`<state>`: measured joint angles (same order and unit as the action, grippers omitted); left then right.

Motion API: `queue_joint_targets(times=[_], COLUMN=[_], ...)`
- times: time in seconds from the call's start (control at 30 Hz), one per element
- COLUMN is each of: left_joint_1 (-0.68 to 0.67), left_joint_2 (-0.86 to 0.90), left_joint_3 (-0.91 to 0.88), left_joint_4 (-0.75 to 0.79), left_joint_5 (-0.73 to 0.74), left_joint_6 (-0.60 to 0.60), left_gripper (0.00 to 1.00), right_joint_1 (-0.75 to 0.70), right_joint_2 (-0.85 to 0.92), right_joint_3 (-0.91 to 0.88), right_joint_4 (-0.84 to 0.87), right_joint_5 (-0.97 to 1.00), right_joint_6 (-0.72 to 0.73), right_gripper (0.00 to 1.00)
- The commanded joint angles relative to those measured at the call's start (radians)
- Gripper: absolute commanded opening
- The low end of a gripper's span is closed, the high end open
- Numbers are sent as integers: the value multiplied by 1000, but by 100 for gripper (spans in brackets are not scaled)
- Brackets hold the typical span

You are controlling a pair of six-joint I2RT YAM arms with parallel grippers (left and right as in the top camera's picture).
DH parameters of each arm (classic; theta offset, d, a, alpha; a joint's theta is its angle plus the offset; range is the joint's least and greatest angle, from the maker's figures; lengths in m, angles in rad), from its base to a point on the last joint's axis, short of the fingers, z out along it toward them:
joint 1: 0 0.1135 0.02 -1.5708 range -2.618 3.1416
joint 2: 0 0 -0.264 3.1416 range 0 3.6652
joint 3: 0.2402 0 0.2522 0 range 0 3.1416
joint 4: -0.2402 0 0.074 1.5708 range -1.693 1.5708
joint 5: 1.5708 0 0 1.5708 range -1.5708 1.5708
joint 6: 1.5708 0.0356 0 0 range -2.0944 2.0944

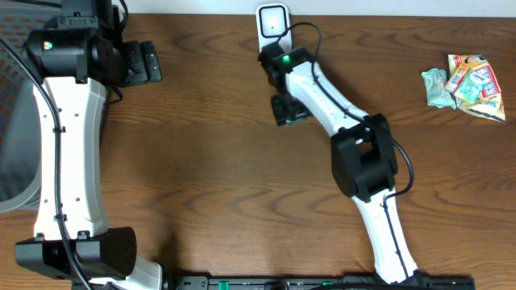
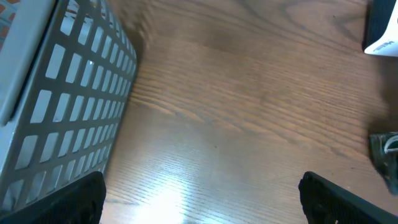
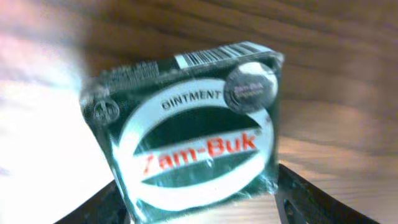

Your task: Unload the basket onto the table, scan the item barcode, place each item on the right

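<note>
The item is a dark green Zam-Buk ointment box (image 3: 193, 143) with a white oval label and red lettering. Its barcode (image 3: 211, 55) runs along the top edge, facing the right wrist camera. My right gripper (image 3: 199, 208) is shut on the box, one black finger against each side. In the overhead view this gripper (image 1: 289, 109) holds the box (image 1: 295, 116) just below the white scanner (image 1: 272, 20) at the table's far edge. My left gripper (image 1: 142, 63) stands open at the far left with nothing between its fingers (image 2: 81, 199).
A grey lattice basket (image 2: 62, 93) stands left of the left gripper, on the table's left side (image 1: 12, 161). Several snack packets (image 1: 468, 84) lie at the far right. The scanner's white corner (image 2: 382, 31) shows in the left wrist view.
</note>
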<state>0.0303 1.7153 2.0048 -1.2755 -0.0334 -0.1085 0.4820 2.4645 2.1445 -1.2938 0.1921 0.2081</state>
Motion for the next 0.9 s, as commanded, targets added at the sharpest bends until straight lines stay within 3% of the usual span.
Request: queue_joint_targets(times=[0.0, 0.1, 0.4, 0.6, 0.87], left_joint_1=[4, 4, 4, 4, 4], left_joint_2=[4, 4, 4, 4, 4], left_joint_3=[-5, -5, -5, -5, -5], left_joint_4=[0, 0, 0, 0, 0], left_joint_5=[-16, -16, -16, -16, -16], left_joint_6=[-9, -9, -9, -9, -9], left_gripper=[98, 98, 98, 98, 98], right_joint_1=[-32, -68, -126, -145, -145], right_joint_2=[-84, -94, -99, -105, -166], right_joint_3=[0, 0, 1, 3, 3], right_joint_4=[-35, -53, -34, -35, -16], right_joint_5=[72, 138, -196, -230, -300], right_joint_6=[-301, -317, -123, 101, 127], right_gripper=[80, 89, 90, 90, 91])
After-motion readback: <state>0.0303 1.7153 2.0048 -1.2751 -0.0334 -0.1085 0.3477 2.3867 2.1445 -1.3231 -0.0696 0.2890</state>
